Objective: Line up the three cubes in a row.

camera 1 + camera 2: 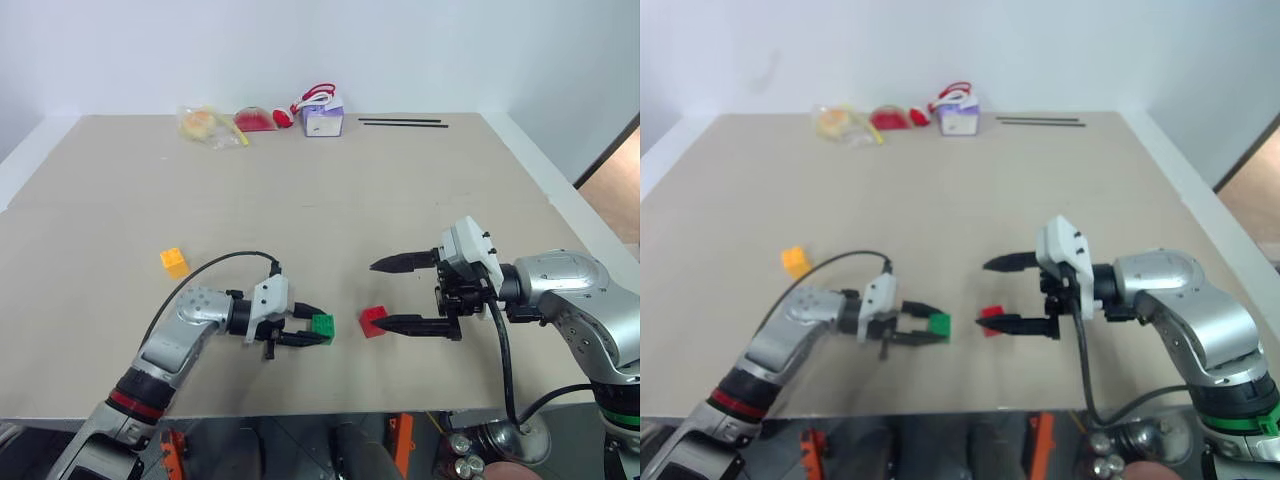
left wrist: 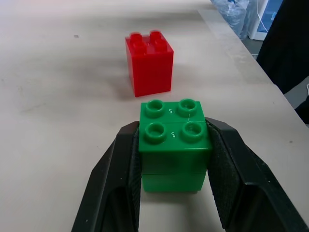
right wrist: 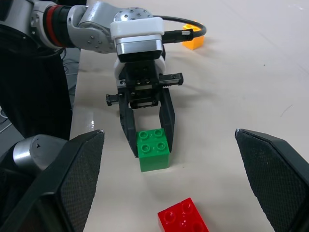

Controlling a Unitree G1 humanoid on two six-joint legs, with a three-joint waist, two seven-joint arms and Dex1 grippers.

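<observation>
Cubes sit on the tan bench [image 1: 330,190] in the lower half of the head view. The green cube [image 1: 323,326] is low and just left of centre, pinched between the two black fingers [image 2: 120,179] of the left end effector [image 1: 312,327], which reaches in from the lower left. In the left wrist view the fingers press against both of its sides, studs facing up, and its base appears to rest on the bench. The red cube [image 1: 373,321] stands just to the right of the green one, a small gap between them, touching neither end effector. The right end effector [image 1: 390,294], entering from the right edge, is spread wide: one finger hovers above and behind the red cube, the other lies just beside it on its right. The orange-yellow cube [image 1: 174,261] sits alone at the left of the frame, well apart from the other two. Along the top edge of the bench lie a purple-and-white box [image 1: 323,117], a clear bag [image 1: 205,125] and two thin black sticks [image 1: 403,122].
</observation>
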